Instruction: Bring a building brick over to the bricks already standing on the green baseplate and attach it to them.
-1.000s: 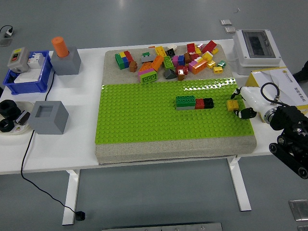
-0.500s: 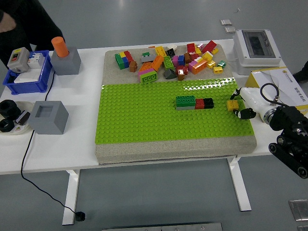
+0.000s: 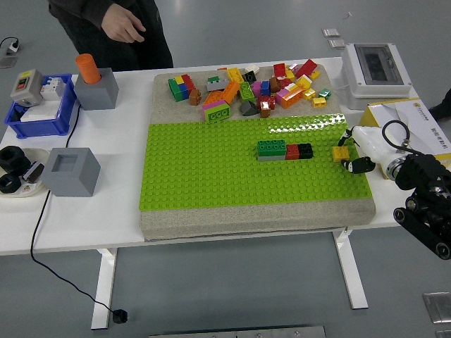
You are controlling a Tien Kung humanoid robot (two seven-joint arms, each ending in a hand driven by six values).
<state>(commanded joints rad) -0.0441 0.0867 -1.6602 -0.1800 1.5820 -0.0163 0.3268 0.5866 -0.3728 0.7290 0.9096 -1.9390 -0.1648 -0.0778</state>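
A green baseplate [image 3: 211,169] lies on a grey foam pad. On it stands a short row of joined bricks [image 3: 284,150]: green, red, black. My right hand [image 3: 352,156] comes in from the right edge, white with black fingertips, and is shut on a yellow brick [image 3: 340,153] at the baseplate's right edge, just right of the row. A heap of loose coloured bricks [image 3: 246,88] lies on the pad behind the baseplate. My left arm is out of view.
A person stands at the far left, one hand [image 3: 121,24] hanging above the table. A grey block with an orange cylinder [image 3: 95,81], a blue bin [image 3: 39,105], a hollow grey block [image 3: 69,171] and black rolls [image 3: 10,169] stand at left. A white box [image 3: 377,67] stands at right.
A person has walked in at the far left of the table and now stands there. My right hand and the yellow brick have barely moved.
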